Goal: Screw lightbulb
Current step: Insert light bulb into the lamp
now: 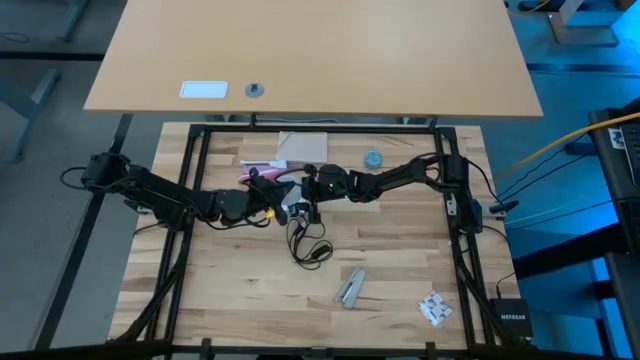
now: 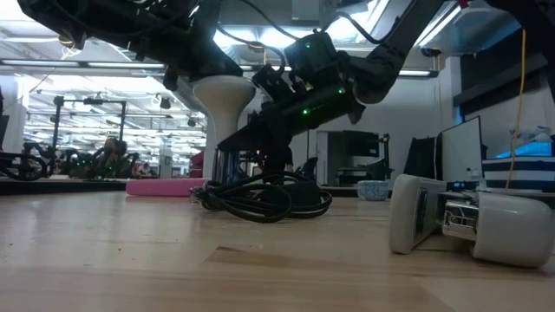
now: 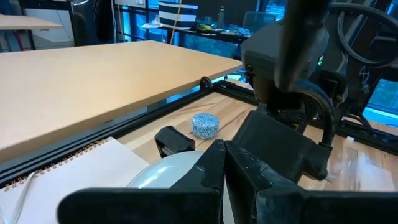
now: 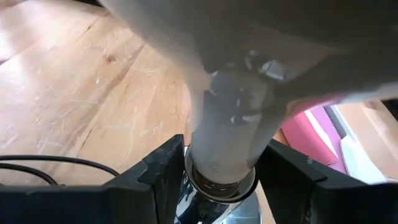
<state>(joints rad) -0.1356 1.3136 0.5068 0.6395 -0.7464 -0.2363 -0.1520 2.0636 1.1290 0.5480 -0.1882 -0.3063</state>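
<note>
The frosted-white lightbulb (image 2: 221, 97) stands globe up near the table's middle, and its narrow neck (image 4: 231, 118) goes down into the round silvery socket (image 4: 217, 185). My left gripper (image 1: 268, 205) reaches in from the table's left and is shut just above the globe (image 3: 165, 174). My right gripper (image 1: 303, 193) comes from the right and is shut on the socket. The socket's thin black cord (image 1: 310, 250) lies coiled on the table toward the near edge and also shows in the low view (image 2: 260, 199). The small blue-grey cap (image 1: 373, 158) sits farther back. My left gripper holds nothing, reaching over the bulb's globe from the table's left. The bulb stands upright below it, neck down in the socket. My right gripper pinches the socket's rim (image 4: 198, 177) between its two fingers (image 4: 158, 171), one on each side. The fingers slant down at it from the table's right. The socket's opening faces up with the bulb's neck in it.
A spiral notebook (image 1: 302, 148) and a pink object (image 1: 256, 168) lie behind the grippers. A silvery object (image 1: 350, 288) and a white patterned piece (image 1: 435, 308) lie near the front. A white device (image 2: 460, 221) stands close to the low camera. A raised wooden top (image 1: 320, 60) spans the far side.
</note>
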